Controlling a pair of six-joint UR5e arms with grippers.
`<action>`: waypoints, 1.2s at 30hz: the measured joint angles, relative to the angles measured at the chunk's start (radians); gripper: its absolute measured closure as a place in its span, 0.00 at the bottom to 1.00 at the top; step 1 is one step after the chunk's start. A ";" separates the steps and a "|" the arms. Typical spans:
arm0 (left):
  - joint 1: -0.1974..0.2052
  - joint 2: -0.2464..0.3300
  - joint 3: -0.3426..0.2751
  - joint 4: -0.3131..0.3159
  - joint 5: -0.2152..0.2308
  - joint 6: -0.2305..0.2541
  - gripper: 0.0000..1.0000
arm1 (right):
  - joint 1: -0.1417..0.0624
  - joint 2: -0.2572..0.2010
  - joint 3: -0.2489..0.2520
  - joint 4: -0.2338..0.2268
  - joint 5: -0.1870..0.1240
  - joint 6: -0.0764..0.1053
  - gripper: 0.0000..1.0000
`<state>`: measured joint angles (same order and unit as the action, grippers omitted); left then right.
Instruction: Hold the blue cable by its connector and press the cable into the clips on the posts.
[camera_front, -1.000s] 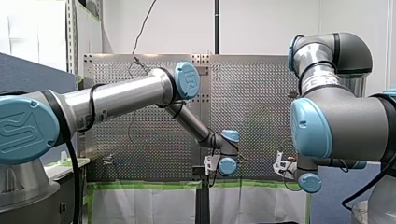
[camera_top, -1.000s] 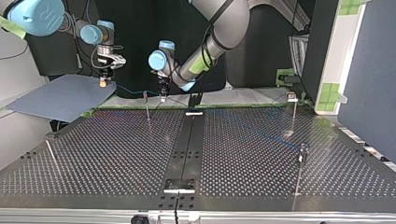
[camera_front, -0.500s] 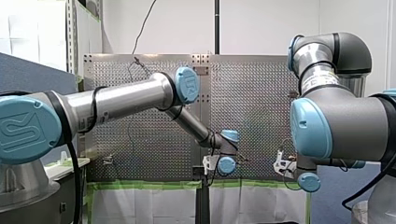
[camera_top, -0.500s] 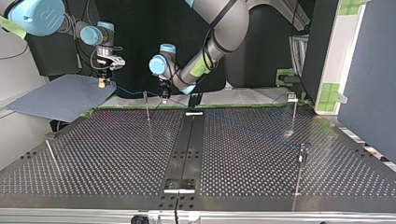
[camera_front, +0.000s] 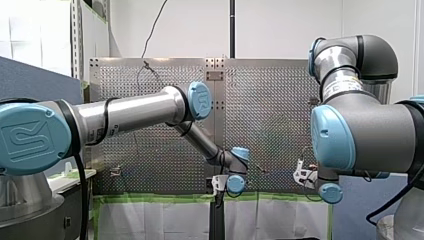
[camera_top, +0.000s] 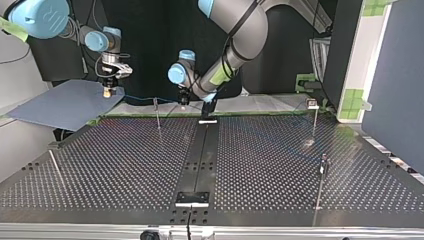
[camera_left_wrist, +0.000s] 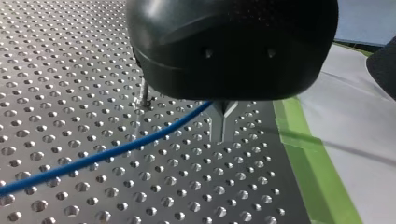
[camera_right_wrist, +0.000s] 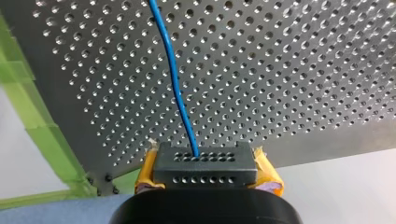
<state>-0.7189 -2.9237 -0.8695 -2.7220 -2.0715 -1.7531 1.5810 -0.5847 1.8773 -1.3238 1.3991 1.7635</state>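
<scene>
The blue cable (camera_left_wrist: 116, 149), judged light and limp, is strung in front of the upright perforated panel, gripped by its rigid connector (camera_right_wrist: 205, 162) in the closed right tool (camera_right_wrist: 206, 175) and pinched mid-length by the closed left tool (camera_left_wrist: 223, 122).

arms (camera_top: 239, 22) 2 | blue cable (camera_right_wrist: 175, 84) 1 | connector (camera_right_wrist: 205, 166) 1 | posts (camera_top: 157, 115) 4

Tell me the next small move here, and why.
Probably ease my left gripper down beside the post, pressing the blue cable into its clip. My right gripper clamps the connector, and the cable runs straight past that post's top.
</scene>
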 joint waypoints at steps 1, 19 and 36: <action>0.001 0.001 0.002 0.000 0.003 0.000 1.00 | 0.000 0.000 -0.005 0.003 0.000 0.001 1.00; 0.027 0.017 0.054 -0.042 0.019 -0.014 1.00 | -0.002 0.000 -0.072 0.018 0.039 0.060 1.00; 0.041 0.018 0.030 -0.057 0.058 0.003 0.70 | 0.007 0.000 -0.107 0.056 0.083 0.089 1.00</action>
<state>-0.6784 -2.9058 -0.8392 -2.7790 -2.0139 -1.7505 1.5878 -0.5843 1.7703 -1.2673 1.4818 1.8526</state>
